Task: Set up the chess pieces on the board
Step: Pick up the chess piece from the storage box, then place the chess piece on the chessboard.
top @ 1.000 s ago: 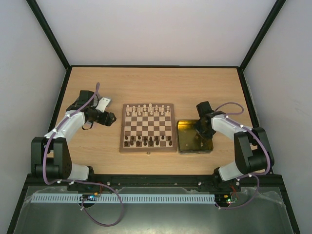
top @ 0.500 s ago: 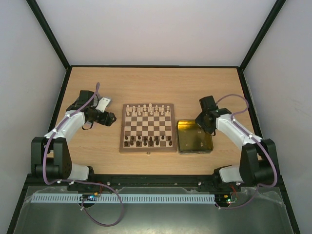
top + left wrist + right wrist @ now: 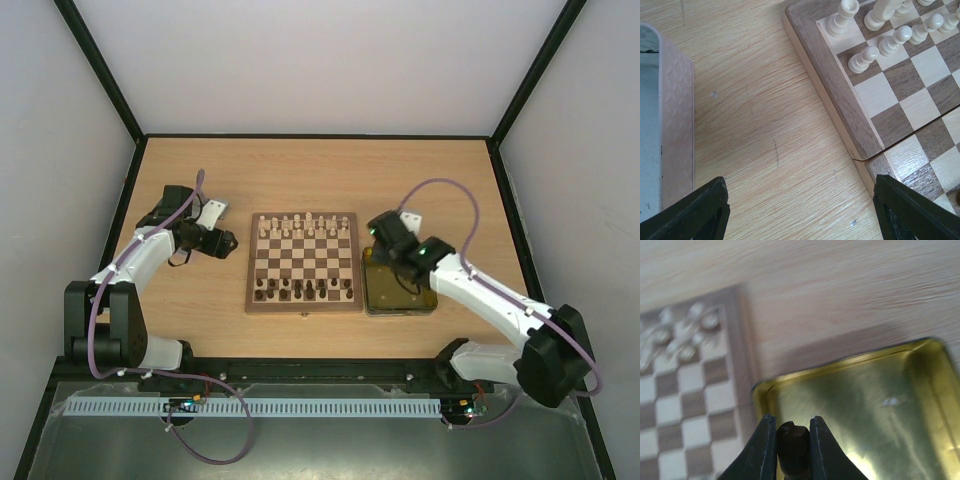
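r jaws clamped on a dark piece (image 3: 792, 440), over the yellow tin (image 3: 865, 400) just right of the board (image 3: 303, 262). l jaws spread wide, holding nothing, left of board above desk (image 3: 755, 125).

The board (image 3: 304, 263) lies mid-frame in the top view, with chess pieces (image 3: 305, 226) lined along its upper and lower edges. A tin (image 3: 395, 302) lies just beside its right edge. The right gripper (image 3: 792, 426) is over the tin's upper left corner, with a piece (image 3: 792, 445) between its fingers. The left gripper (image 3: 232, 243) sits left of the board, with a lid (image 3: 212, 213) at its upper left.
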`<state>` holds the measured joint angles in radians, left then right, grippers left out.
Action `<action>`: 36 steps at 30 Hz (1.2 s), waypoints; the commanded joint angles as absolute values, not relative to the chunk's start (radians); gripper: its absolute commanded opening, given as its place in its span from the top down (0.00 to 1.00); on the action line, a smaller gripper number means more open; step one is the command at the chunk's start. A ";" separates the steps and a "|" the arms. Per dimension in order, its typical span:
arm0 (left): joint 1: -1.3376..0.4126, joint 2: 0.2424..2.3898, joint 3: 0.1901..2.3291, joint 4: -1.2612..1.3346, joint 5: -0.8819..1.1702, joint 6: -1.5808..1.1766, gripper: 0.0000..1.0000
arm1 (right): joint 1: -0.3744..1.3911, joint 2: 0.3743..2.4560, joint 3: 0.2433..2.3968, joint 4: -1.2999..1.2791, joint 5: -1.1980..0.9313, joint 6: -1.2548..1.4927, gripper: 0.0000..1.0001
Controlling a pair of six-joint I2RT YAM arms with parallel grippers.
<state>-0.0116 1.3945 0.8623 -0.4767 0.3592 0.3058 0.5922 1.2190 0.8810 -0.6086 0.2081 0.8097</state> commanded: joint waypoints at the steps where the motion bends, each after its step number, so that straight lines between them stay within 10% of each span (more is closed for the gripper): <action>1: -0.006 1.380 0.850 -0.476 0.348 0.304 0.21 | 0.792 1.106 0.790 -0.543 0.398 0.833 0.98; 9: -0.006 1.391 0.855 -0.475 0.333 0.296 0.21 | 1.017 0.790 0.583 -0.437 0.496 0.878 0.98; 25: -0.008 1.417 0.856 -0.466 0.294 0.289 0.21 | 1.452 1.008 0.536 -0.219 0.714 0.818 0.98; 36: -0.014 1.424 0.854 -0.460 0.289 0.288 0.21 | 1.568 0.737 0.076 0.450 0.694 0.641 0.98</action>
<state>-0.0120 1.4124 0.8623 -0.4618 0.2977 0.2981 1.5486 0.8288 0.2180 0.1184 0.6727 0.7109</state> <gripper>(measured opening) 0.794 0.094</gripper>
